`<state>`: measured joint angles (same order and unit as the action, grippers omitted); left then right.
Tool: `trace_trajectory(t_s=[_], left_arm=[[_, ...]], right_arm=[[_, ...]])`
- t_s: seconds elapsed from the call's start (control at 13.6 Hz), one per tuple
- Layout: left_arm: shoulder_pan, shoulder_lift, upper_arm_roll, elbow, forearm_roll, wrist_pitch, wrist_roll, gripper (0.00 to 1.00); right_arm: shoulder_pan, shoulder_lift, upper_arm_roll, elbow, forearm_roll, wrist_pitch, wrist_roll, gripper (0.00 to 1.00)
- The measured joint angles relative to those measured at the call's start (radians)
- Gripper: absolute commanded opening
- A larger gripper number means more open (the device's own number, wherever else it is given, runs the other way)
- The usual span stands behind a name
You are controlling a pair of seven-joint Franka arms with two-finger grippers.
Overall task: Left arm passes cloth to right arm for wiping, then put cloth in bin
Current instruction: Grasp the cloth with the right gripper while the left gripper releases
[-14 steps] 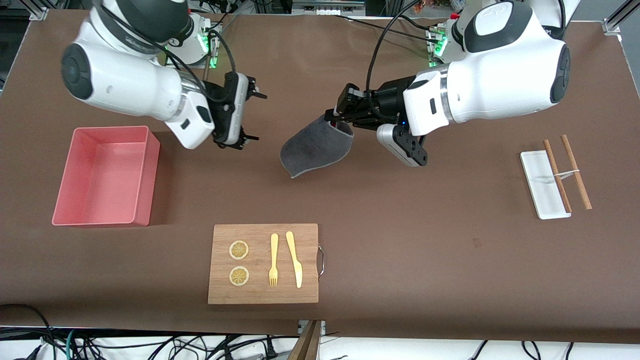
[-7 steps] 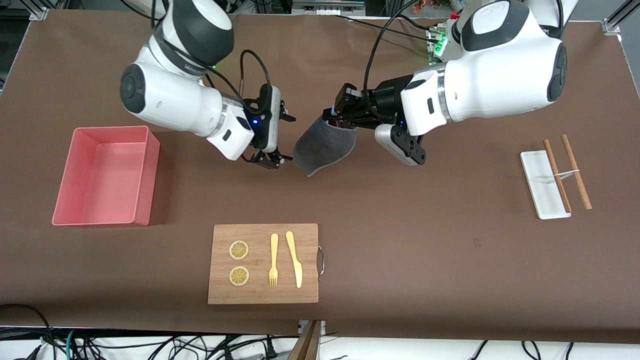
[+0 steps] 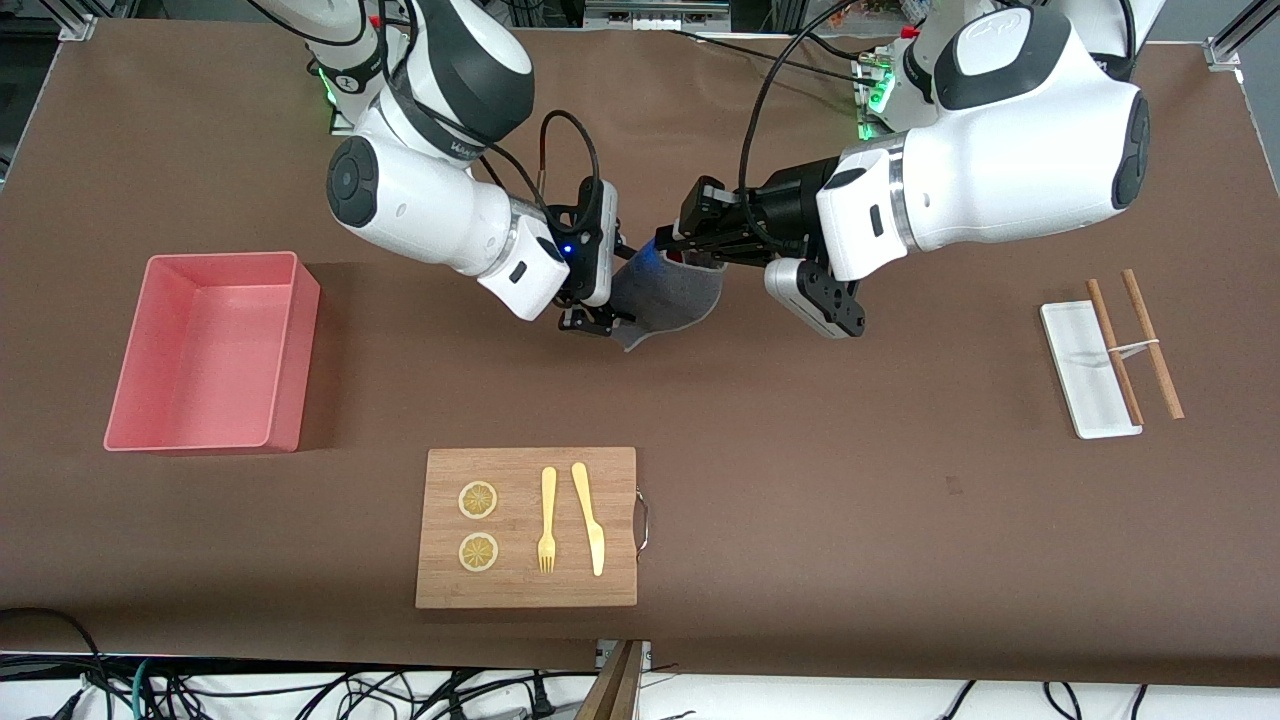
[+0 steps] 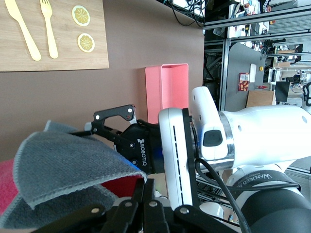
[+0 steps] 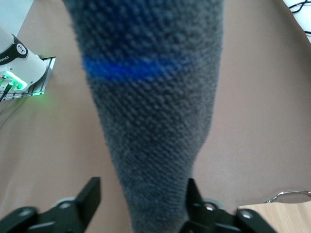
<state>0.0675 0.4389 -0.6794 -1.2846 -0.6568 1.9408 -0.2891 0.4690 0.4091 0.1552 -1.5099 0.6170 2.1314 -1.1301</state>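
The dark grey cloth (image 3: pixel 670 295) hangs in the air over the table's middle, its pink-red underside showing in the left wrist view (image 4: pixel 63 160). My left gripper (image 3: pixel 672 243) is shut on the cloth's upper corner; its closed fingertips (image 4: pixel 151 187) pinch the trimmed edge. My right gripper (image 3: pixel 612 287) is open, with the cloth's hanging end between its fingers. In the right wrist view the cloth (image 5: pixel 155 97) fills the gap of the right gripper (image 5: pixel 143 204). The pink bin (image 3: pixel 290 330) stands toward the right arm's end of the table.
A wooden cutting board (image 3: pixel 620 470) with two lemon slices, a yellow fork and a knife lies nearer the front camera than the cloth. A white tray (image 3: pixel 1085 385) with two wooden chopsticks lies toward the left arm's end.
My right arm has swung from near the bin toward the cloth, and its open fingers now straddle the hanging end. My left gripper has kept hold of the cloth and barely shifted.
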Motion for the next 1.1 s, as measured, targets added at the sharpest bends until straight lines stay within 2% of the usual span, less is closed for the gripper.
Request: trace_trajectory(t_s=[0.59,0.66,0.73,0.95,1.1], left_arm=[[0.004,0.0,0.006,0.0,0.0,0.0,0.0,0.0],[0.004,0.0,0.006,0.0,0.0,0.0,0.0,0.45],[0.004,0.001,0.009,0.0,0.0,0.0,0.0,0.99],[0.007,0.001,0.027,0.0,0.04,0.0,0.001,1.0],[0.022,0.001,0.034,0.001,0.13,-0.006,0.0,1.0]], right_arm=[[-0.013,-0.002,-0.012,0.008,0.016,-0.007,0.004,0.0],[-0.016,-0.005,-0.015,0.008,0.016,-0.02,0.017,0.0],[-0.019,-0.011,-0.022,0.01,0.016,-0.04,0.043,0.0],[-0.029,-0.034,-0.07,0.014,0.016,-0.116,0.1,0.0],[-0.039,-0.044,-0.089,0.016,0.016,-0.149,0.112,0.0]])
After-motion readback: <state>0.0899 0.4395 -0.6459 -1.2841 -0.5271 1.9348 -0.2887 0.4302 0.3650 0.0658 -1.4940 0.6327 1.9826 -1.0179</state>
